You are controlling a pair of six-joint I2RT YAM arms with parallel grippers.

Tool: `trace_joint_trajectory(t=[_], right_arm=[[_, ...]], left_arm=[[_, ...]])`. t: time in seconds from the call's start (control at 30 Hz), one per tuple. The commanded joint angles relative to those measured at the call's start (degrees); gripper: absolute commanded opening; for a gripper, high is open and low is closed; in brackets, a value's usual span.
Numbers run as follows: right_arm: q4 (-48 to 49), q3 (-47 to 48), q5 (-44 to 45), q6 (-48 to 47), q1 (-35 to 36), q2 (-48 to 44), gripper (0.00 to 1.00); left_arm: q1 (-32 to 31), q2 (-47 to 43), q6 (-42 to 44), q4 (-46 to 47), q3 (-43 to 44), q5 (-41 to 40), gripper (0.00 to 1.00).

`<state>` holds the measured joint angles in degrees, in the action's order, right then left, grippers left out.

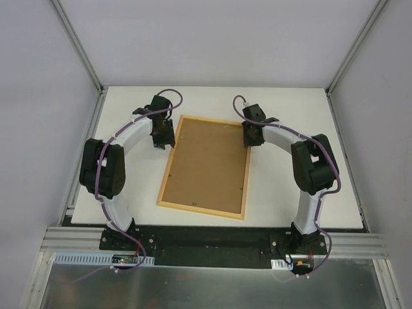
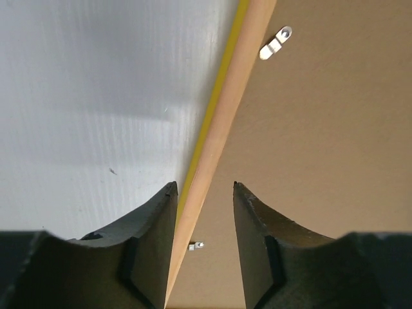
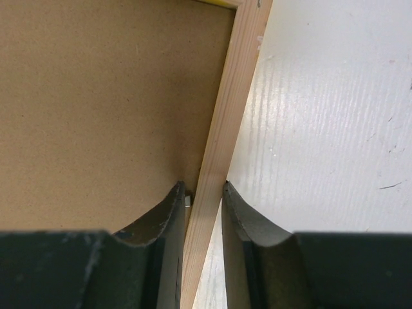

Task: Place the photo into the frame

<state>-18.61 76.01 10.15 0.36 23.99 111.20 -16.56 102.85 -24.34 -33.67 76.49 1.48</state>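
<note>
White tabletop (image 1: 290,187) between pale grey walls carried the frame (image 1: 172,161). It lay back side up and slightly skewed at the centre of the top view, its pale wood rim around a brown backing board (image 1: 207,164) that filled the opening. At the frame's upper left, the left gripper (image 1: 162,140) straddled the left rail. In its wrist view the fingers (image 2: 151,251) stood apart, one on the table side close against the yellow edge, the other over the board with a gap to the wood. A bent metal tab (image 2: 275,42) lay on the board near the rail in the upper right of that view. A second tab (image 2: 196,245) showed low between the fingers. At the frame's upper right corner, the right gripper (image 1: 252,136) had its fingers (image 3: 248,251) pressed onto both sides of the right rail, clamping it, one over the board and one over the table.
</note>
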Motion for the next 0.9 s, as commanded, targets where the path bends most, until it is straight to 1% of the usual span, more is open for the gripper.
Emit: trace_joint_trajectory(t=[0.0, 0.07, 0.2, 0.3, 0.33, 0.4, 0.73, 0.87], right_arm=[[-4.3, -0.6, -1.5, -5.4, 2.2, -0.5, 0.00], [-4.2, -0.7, -1.8, -5.7, 2.5, -0.5, 0.00], [-3.9, -0.7, -2.2, -6.5, 3.1, 0.1, 0.00], [-4.4, 0.0, -2.1, -6.8, 3.2, 0.5, 0.01], [-4.6, 0.3, -2.2, -6.9, 3.2, 0.8, 0.01], [-4.7, 0.5, -2.3, -7.0, 3.3, 0.8, 0.01], [-5.2, 1.2, -2.4, -7.0, 3.8, 1.4, 0.00], [-5.2, 1.0, -2.5, -7.0, 3.8, 1.7, 0.00]], left_arm=[[-0.4, 1.9, 1.7, -0.8, 4.4, 0.5, 0.41], [-0.7, 3.9, 3.7, -1.0, 7.1, -0.3, 0.45], [-0.9, 8.3, 6.8, -1.9, 11.9, -0.7, 0.49], [-1.1, 11.4, 8.2, -3.1, 13.9, -1.1, 0.50], [-1.1, 12.4, 8.3, -3.6, 14.4, -3.4, 0.50], [-1.1, 14.3, 8.7, -4.6, 15.0, -4.4, 0.50], [-0.9, 18.0, 9.3, -4.8, 17.5, -6.2, 0.50], [-0.8, 18.9, 9.3, -4.7, 17.8, -5.5, 0.48]])
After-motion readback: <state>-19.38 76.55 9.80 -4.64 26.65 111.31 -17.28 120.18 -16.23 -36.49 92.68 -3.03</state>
